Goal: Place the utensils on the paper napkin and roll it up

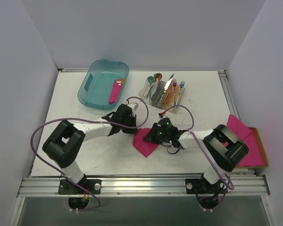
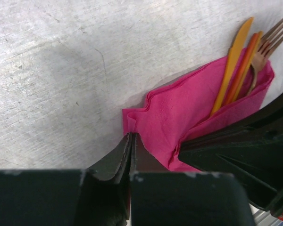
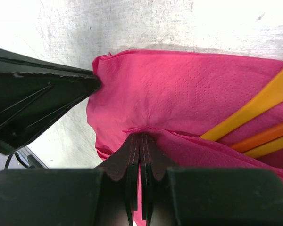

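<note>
The paper napkin [image 1: 145, 143] lies at the table's middle, partly folded over the copper-orange utensils. A knife and a fork show in the left wrist view [image 2: 232, 70] and as orange handles in the right wrist view [image 3: 254, 113]. In the top view they are hidden. My left gripper [image 1: 135, 129] is shut, its tips [image 2: 131, 136] pinching the napkin's corner edge [image 2: 170, 117]. My right gripper [image 1: 152, 137] is shut on a raised fold of the napkin [image 3: 179, 89], with pink paper between its fingertips [image 3: 142, 137].
A teal bin [image 1: 92, 89] at the back left holds a pink roll [image 1: 115, 91]. A cutlery holder [image 1: 163, 91] with teal and iridescent pieces stands at the back middle. A stack of pink napkins [image 1: 247, 136] sits at the right edge.
</note>
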You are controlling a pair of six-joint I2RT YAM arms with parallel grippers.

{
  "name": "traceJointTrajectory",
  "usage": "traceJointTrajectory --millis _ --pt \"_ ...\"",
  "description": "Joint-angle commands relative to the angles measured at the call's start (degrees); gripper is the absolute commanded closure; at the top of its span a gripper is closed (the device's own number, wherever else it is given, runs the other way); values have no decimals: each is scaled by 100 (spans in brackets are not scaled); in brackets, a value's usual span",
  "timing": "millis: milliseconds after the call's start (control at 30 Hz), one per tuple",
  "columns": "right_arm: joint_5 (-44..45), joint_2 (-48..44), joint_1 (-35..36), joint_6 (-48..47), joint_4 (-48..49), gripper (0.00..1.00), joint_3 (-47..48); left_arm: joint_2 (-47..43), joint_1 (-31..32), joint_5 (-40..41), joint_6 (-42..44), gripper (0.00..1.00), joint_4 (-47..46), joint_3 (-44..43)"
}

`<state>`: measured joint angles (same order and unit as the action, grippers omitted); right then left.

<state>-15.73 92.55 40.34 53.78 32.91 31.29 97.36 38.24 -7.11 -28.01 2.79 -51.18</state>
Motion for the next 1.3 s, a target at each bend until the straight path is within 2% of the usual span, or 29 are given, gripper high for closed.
traceJointTrajectory --millis 0,400,800,1267 --pt "219 -290 36 18 -100 100 -44 -393 61 52 76 98 -199 -6" --pt "307 -431 36 71 -162 100 -79 -859 184 52 76 98 -639 301" --pt "386 -536 106 124 -232 100 -114 -982 474 289 41 97 -384 187" --pt "588 -695 238 194 111 100 -299 -1000 465 483 -64 97 -288 257"
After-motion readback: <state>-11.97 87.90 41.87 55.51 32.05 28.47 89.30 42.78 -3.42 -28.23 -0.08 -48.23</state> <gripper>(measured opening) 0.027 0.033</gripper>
